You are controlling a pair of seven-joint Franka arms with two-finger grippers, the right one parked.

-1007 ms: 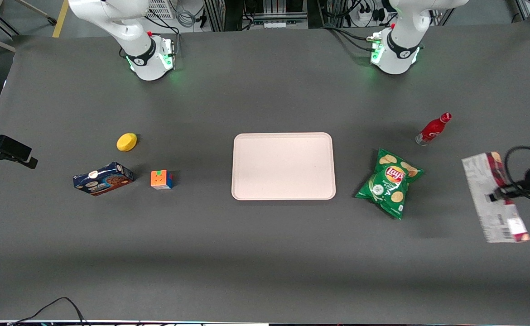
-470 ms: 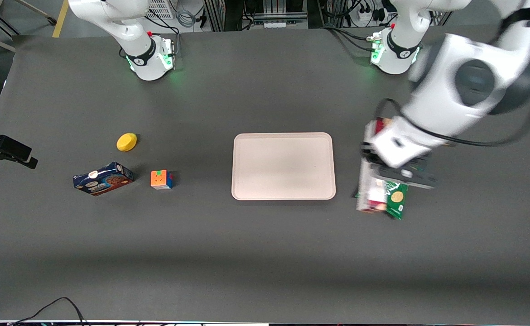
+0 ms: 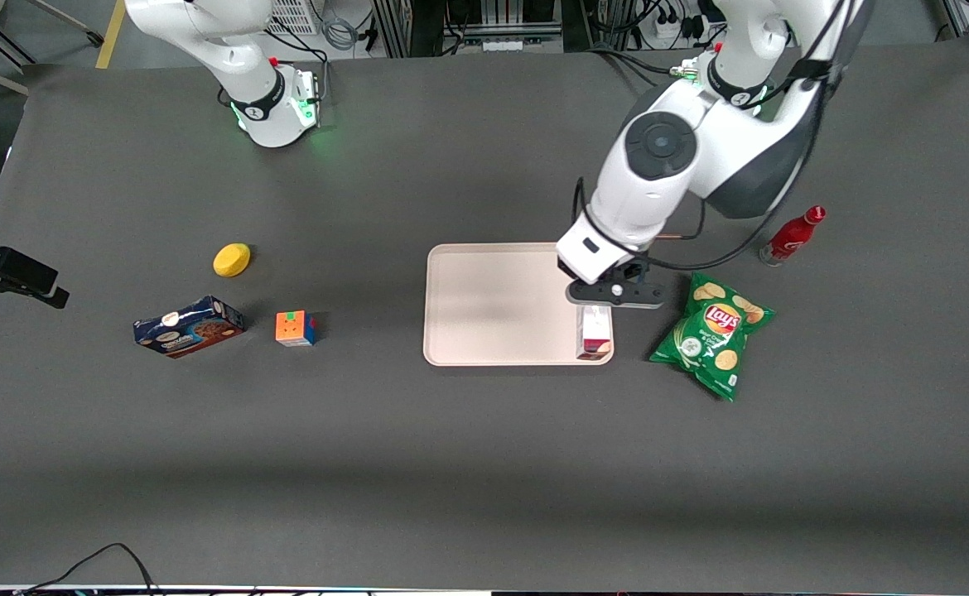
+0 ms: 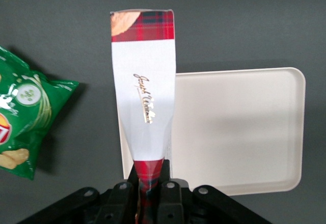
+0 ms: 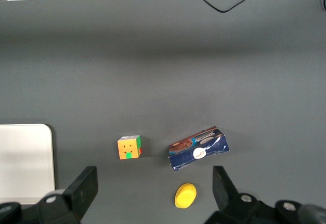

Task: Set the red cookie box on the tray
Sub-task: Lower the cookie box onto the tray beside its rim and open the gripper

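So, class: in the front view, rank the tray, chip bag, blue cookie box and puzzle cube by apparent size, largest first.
1. Tray
2. Chip bag
3. Blue cookie box
4. Puzzle cube

The gripper holds the red cookie box at the tray's edge.

The gripper point(image 3: 595, 308) is hanging over the tray point(image 3: 493, 306) at its edge toward the working arm's end, gripping the red cookie box point(image 3: 594, 333) above it. The Lay's chip bag point(image 3: 712, 333) is lying just beside that edge, with the bottle point(image 3: 793, 235) farther from the front camera. The Rubik's cube point(image 3: 295, 328), blue cookie box point(image 3: 189, 326) and lemon point(image 3: 231, 259) are sitting toward the parked arm's end.
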